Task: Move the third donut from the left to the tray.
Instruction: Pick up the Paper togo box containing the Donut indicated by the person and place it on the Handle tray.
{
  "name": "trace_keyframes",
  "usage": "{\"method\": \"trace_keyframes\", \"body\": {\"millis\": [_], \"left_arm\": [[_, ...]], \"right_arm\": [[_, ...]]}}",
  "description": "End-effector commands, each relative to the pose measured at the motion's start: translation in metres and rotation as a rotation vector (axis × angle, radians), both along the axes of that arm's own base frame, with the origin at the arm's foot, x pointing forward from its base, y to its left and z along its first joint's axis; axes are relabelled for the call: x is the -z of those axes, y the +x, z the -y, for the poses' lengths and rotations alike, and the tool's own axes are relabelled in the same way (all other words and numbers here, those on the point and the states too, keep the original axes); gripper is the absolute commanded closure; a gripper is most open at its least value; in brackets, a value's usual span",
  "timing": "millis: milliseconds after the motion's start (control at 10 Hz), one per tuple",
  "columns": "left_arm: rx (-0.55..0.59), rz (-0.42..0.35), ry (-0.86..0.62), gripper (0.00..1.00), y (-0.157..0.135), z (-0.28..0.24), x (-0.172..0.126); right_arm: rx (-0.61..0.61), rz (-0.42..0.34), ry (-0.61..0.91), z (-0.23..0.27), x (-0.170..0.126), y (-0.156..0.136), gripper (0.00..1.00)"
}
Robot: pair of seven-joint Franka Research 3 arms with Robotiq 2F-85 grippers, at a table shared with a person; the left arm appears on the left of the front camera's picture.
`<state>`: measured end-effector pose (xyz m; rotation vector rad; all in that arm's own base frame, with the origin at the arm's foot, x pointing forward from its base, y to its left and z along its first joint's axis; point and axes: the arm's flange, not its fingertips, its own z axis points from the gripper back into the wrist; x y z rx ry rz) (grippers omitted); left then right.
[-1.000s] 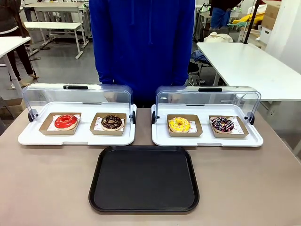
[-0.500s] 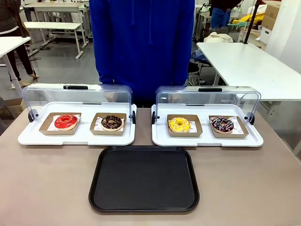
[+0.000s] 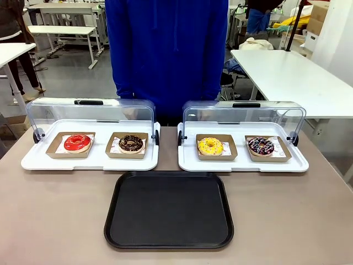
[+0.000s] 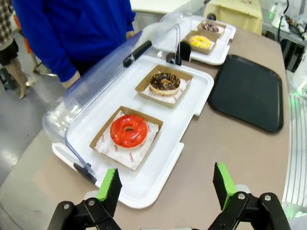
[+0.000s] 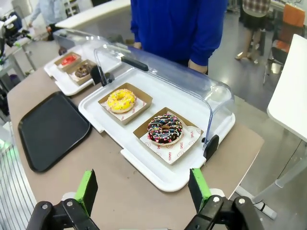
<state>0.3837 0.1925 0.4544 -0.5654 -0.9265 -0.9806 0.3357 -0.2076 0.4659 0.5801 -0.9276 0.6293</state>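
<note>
Both wide apart, empty — left jaws, right jaws; yellow-iced donut (image 5: 121, 99) ahead of the right jaws, black tray (image 5: 48, 129) ahead-left.

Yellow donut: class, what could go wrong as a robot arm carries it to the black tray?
The clear lid arches over the back of its white base; the right pincer might strike it coming down. The yellow donut rests on paper in a cardboard square, so it may slide off or get squashed. The dark sprinkled donut alongside could be knocked.
</note>
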Motion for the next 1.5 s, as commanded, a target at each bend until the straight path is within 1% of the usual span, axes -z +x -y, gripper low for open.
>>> {"method": "trace_keyframes", "body": {"millis": [0,100,200,1400], "left_arm": [[-0.009,0.042,-0.065,0.0,-0.0085,0.0087,-0.0015],[-0.036,0.031,-0.068,0.0,-0.0085,0.0102,-0.0015],[-0.004,0.012,-0.026,0.0,-0.0019,0.003,-0.0022],[-0.004,0.012,-0.026,0.0,-0.0019,0.003,-0.0022]], "right_arm": [[-0.01,0.033,0.0,0.0024,-0.001,0.0021,0.0],[-0.01,0.033,0.0,0.0024,-0.001,0.0021,0.0],[-0.01,0.033,0.0,0.0024,-0.001,0.0021,0.0],[-0.01,0.033,0.0,0.0024,-0.001,0.0021,0.0]]}}
